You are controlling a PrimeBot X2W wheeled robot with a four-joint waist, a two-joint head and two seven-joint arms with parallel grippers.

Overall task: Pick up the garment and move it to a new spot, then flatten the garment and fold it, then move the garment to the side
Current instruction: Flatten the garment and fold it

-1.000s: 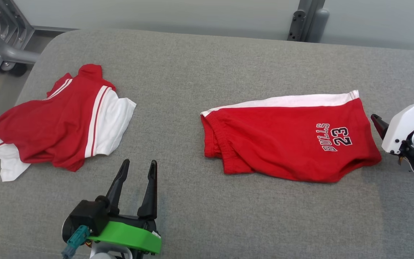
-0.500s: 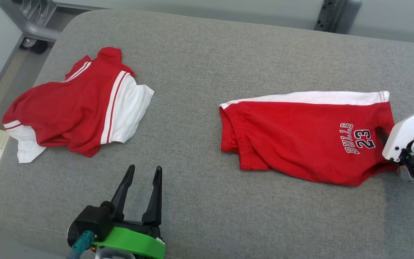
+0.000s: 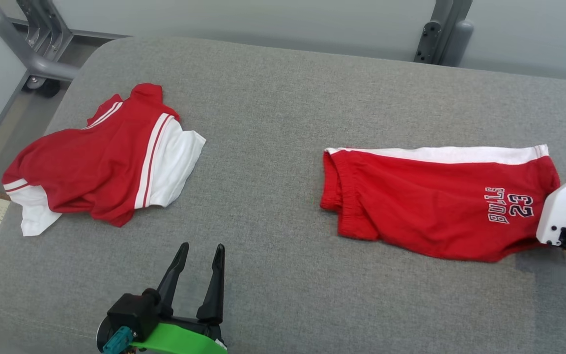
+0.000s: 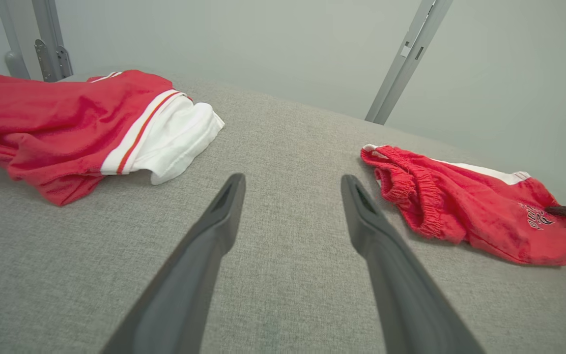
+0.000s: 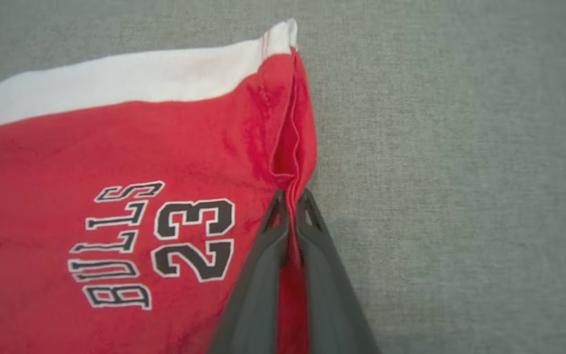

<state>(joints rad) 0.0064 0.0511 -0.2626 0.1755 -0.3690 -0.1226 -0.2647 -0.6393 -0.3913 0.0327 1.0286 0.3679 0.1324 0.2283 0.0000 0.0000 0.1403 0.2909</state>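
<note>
**Head view.** Red shorts [image 3: 435, 206], printed "BULLS 23", lie flat on the right half of a grey cushioned surface [image 3: 283, 98]. The elastic waistband points toward the middle, the leg hem toward the right edge, and a white side stripe runs along the far side. The white wrist housing [image 3: 560, 211] of the right arm sits at that hem and covers its own fingers. A red-and-white jersey [image 3: 96, 162] lies crumpled on the left half, well apart from the shorts. The left gripper [image 3: 202, 246] is low in the frame between the two garments, its fingers spread, touching neither.

**Left wrist view.** The left claw's two dark fingers [image 4: 214, 236] stand released and wide apart over bare cushion. The jersey is at upper left and the shorts at right, waistband nearest. At the far end of the shorts the right gripper [image 4: 551, 211] reaches in from the frame's right edge and meets the red cloth beside the print.

**Right wrist view.** The right claw is clenched on the shorts — its fingertips are pressed together on the leg hem, with a raised ridge of red fabric pinched between them, just beside the "23". The white stripe's end lies above the tips, and grey cushion lies to the right.
</note>
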